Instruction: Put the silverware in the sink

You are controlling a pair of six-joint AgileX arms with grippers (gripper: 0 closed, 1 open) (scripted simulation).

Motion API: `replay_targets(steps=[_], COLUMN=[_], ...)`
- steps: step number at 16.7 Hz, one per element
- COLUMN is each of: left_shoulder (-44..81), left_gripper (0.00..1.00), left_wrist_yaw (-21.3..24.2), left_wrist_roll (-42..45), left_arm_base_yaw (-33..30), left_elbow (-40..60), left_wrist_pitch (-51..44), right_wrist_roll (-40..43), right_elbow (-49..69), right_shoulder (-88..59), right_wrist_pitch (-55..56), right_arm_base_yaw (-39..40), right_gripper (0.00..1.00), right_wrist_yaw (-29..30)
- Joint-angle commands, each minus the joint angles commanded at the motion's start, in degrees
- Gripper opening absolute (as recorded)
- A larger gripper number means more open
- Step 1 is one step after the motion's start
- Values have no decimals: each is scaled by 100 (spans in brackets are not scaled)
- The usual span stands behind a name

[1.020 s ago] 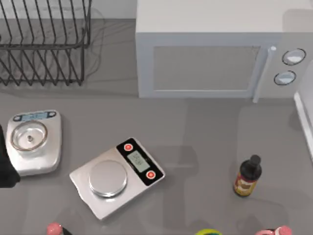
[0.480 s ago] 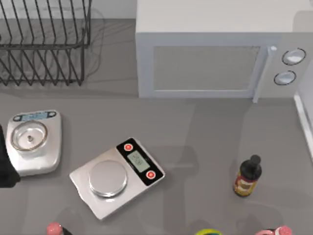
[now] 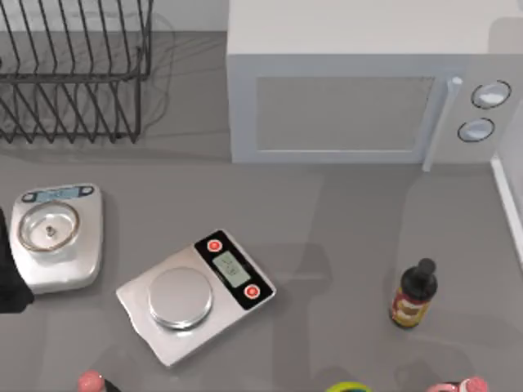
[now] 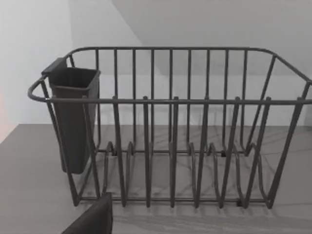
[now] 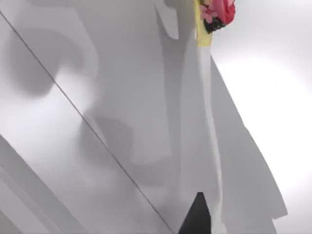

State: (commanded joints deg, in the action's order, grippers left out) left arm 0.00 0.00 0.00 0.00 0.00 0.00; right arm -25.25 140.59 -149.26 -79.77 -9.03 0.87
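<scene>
Even, bright light; soft shadows on table (image 3: 343,220); glare in right wrist view, no blur.

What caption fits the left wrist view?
Wire dish rack with a dark cutlery holder hung at one end, standing on the grey counter.

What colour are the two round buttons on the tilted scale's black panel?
Red, on the tilted scale; clearest in the top view.

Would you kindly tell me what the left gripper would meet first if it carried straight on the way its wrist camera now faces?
Probably the front wires of the dish rack, which stands squarely ahead; how far off it stands is unclear.
</scene>
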Motion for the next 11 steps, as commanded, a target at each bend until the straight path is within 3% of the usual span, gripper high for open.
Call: replay_targets(steps=[5,11], left_shoulder=[0,0], left_gripper=[100,100], left_wrist_yaw=[0,0], left_wrist_roll=[0,0], left_arm_base_yaw=[0,0], left_elbow=[0,0], left_wrist_pitch=[0,0], right_wrist_roll=[0,0], right_elbow=[0,0], right_shoulder=[0,0], right_wrist_pitch=[0,0], right_arm_base_yaw=[0,0], right_gripper=[98,100], right_wrist_yaw=[0,0])
